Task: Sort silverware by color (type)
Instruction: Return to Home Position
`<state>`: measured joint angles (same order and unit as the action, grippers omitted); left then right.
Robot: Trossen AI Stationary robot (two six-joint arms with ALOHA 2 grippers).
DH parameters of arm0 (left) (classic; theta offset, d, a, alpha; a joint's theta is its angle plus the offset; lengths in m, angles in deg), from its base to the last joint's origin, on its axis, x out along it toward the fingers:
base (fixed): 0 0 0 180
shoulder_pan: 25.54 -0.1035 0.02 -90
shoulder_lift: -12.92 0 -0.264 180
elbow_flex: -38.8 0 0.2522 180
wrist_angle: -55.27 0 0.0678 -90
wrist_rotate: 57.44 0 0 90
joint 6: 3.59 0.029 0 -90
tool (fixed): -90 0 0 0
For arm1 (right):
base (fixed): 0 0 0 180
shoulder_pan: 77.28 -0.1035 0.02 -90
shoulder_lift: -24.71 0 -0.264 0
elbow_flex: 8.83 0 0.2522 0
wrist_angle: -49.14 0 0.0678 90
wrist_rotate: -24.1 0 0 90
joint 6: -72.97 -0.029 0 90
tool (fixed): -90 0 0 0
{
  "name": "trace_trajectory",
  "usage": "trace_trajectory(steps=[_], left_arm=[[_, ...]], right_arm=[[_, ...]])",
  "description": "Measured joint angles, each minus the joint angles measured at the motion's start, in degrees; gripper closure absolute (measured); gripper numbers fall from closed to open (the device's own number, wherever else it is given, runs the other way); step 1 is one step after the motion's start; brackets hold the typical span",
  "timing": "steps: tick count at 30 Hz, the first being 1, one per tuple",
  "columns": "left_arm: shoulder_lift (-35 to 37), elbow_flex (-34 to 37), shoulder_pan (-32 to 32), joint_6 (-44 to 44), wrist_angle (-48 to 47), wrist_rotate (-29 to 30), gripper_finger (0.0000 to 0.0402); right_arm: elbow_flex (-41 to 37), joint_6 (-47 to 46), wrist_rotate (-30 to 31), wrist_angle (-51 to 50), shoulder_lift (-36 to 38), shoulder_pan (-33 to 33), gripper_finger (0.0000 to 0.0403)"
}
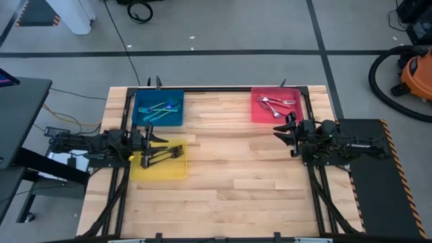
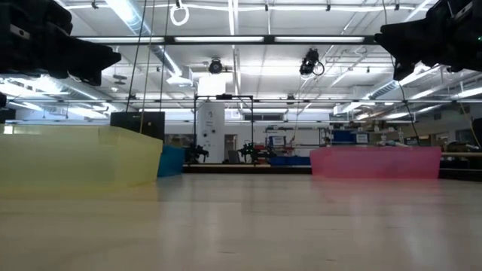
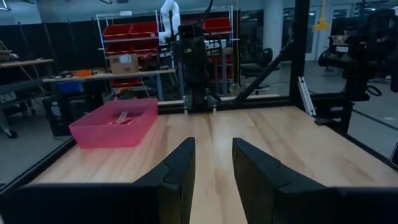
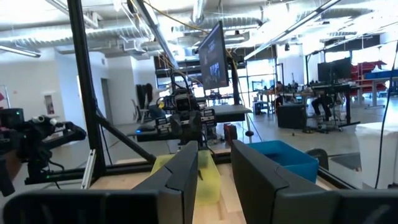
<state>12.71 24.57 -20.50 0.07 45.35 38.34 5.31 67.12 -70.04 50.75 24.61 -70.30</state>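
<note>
You are looking at three shallow rectangular trays of translucent plastic lying on a table (image 1: 229,182) of pale wooden strips. The blue tray (image 1: 140,119) is sitting at the far left, the red tray (image 1: 256,116) at the far right, and the yellow tray (image 1: 170,173) on the left, just nearer than the blue one.

Each tray is holding one small heap of thin-handled forks. The teal-handled forks (image 1: 162,108) are lying in the blue tray, the silver forks (image 1: 275,105) in the red, and the black-handled forks (image 1: 159,155) in the yellow. They are overlapping too much for an exact count.

Your left gripper (image 1: 162,140) is hovering over the far edge of the yellow tray, raised off the wood, with its fingers slightly apart and gripping nothing. Your right gripper (image 1: 278,132) is hanging just near of the red tray, its fingers likewise parted and empty.
</note>
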Motion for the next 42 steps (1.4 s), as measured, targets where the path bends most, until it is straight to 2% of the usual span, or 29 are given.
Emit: trace_trajectory(steps=[9, 18, 42], left_arm=[[0.00, 0.02, 0.24, 0.00, -0.03, 0.01, 0.0294], [-0.04, 0.04, 3.17, 0.01, -0.03, -0.02, 0.0294], [-0.07, 0.09, 3.17, 0.00, -0.01, -0.02, 0.0294]], right_arm=[[0.00, 0.00, 0.00, 0.00, 0.00, 0.00, 0.0298], [0.00, 0.00, 0.00, 0.00, 0.00, 0.00, 0.0298], [0.00, 0.00, 0.00, -0.02, 0.00, 0.00, 0.0298]])
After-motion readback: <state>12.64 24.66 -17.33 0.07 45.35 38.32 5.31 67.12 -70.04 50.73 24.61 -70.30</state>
